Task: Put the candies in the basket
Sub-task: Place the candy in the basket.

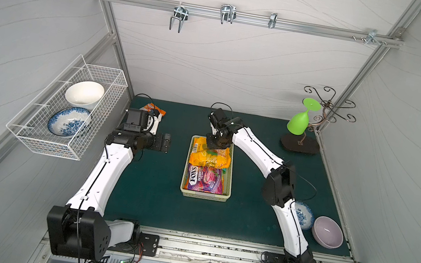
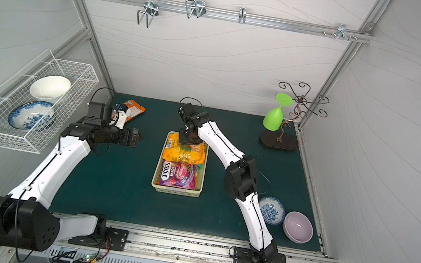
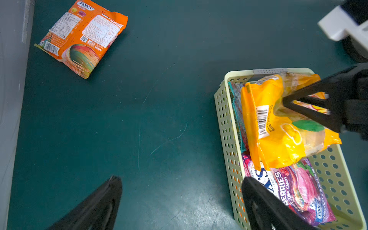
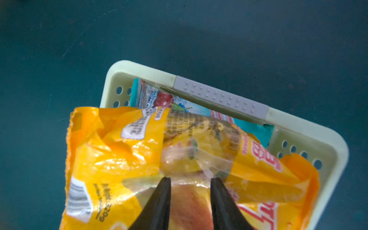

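Fingers point(image 4: 159, 203) of my right gripper point(image 4: 190, 179) stand part-spread on the yellow bag point(image 4: 119, 159), which lies in the basket point(image 4: 298, 123).

Both tips touch the bag's clear window with a bulge of film between them; whether I am pinching it or only resting there I cannot tell. I judge it light, soft and crinkly, slick on the gloss, so a fold or the flat sealed edge should give a better hold than the plump middle. Under it lies a teal bag point(image 4: 253, 129), and a purple bag point(image 1: 205, 179) fills the basket's near end. My left gripper point(image 3: 181, 178) hangs spread wide and empty over the green mat point(image 3: 159, 99). Farthest off, the orange bag point(image 3: 83, 37) lies flat on the mat by the wall, well apart from the basket; I would take it by a crimped end.
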Available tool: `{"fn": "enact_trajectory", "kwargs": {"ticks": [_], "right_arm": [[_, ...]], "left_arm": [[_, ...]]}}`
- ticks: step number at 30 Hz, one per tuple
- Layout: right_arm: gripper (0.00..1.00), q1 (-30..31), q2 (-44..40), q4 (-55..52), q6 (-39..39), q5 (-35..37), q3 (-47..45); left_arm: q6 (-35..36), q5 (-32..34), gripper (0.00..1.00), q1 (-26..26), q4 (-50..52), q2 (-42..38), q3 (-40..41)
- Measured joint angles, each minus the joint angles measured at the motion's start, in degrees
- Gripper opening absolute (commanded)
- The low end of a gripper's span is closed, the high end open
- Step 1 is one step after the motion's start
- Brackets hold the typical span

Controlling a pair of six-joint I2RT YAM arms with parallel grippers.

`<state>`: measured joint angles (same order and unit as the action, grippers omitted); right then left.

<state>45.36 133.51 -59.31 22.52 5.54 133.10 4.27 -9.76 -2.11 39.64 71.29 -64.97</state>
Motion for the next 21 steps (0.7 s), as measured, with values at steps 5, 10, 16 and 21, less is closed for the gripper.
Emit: {"fn": "enact_trajectory", "kwargs": {"ticks": [5, 10, 16, 21], "right_arm": [[0.5, -0.1, -9.4, 0.0, -1.6, 3.0, -5.4], [0.63, -0.3, -19.5, 0.5, -3.4, 6.6, -10.5], [0.78, -0.6, -29.6, 1.2, -5.6, 11.3, -20.9], [0.93, -0.9, -36.9, 2.7, -8.1, 16.2, -30.8]], "left_arm": [[1.8, 3.1, 0.98, 0.0, 1.1, 3.8, -2.8], [5.9, 6.2, 0.98, 0.0, 0.6, 7.4, -5.5], [12.8, 8.7, 0.97, 0.0, 0.9, 14.1, -10.1], [17.7, 9.7, 0.96, 0.0, 0.9, 19.8, -13.9]]}}
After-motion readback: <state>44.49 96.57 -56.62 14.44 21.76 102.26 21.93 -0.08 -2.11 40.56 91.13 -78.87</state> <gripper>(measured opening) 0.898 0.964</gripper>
